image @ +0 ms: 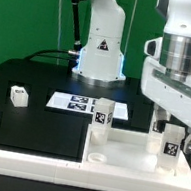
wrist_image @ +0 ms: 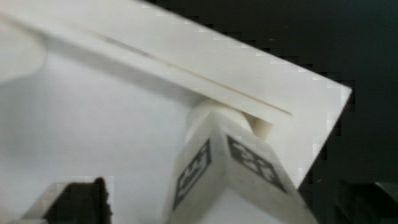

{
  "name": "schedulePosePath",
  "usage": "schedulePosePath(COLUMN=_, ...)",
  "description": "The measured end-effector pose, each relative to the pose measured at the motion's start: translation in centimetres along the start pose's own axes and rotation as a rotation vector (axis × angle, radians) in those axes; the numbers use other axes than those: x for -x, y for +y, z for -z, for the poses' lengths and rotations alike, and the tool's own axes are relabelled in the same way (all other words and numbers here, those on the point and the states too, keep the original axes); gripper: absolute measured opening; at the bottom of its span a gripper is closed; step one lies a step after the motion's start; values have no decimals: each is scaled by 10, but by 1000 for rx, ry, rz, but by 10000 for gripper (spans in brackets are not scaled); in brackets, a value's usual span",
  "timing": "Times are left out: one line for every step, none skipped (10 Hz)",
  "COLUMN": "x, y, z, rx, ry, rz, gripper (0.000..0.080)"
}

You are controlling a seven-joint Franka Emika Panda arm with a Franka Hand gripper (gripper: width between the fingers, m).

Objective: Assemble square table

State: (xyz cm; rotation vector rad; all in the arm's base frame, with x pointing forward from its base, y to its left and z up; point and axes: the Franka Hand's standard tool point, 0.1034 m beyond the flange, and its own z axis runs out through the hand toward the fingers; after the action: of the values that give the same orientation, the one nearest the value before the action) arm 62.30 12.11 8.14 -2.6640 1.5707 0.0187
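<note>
Gripper (wrist_image: 228,203) wide open, straddling leg (wrist_image: 221,158) (no contact)

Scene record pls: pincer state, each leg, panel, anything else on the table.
pincer: open, fingers either side of a leg, not clamping it
leg under pincer: upright at a panel corner, exterior view's right
second leg: upright on the panel, exterior view's left
loose leg: on the table, apart from the panel
fourth leg: upright on the panel, partly hidden by the pincer
marker board: flat, behind the panel
</note>
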Motion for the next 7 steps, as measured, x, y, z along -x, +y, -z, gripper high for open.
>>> schedulePosePath(x=-1, y=1, z=-1, rx=3, ry=3, rz=57, gripper=646)
schedulePosePath(x=-2, y=1, z=-1, rx=3, ry=3, rz=93, gripper=646)
schedulePosePath(x=-2, y=1, z=-1, rx=11, ry=13, rz=205, gripper=646)
schedulePosePath(x=1, y=-1, z=0, rx=46, ry=54, rz=403, gripper=649)
schedulePosePath(x=4, y=-5, z=2, rx=74, ry=84, rz=576, gripper=649)
schedulePosePath(x=3, y=-7, z=3, rx=79, ry=98, rz=700, gripper=649)
schedulePosePath(x=2, y=-8, z=3, rx=74, ry=105, rz=730, gripper=649)
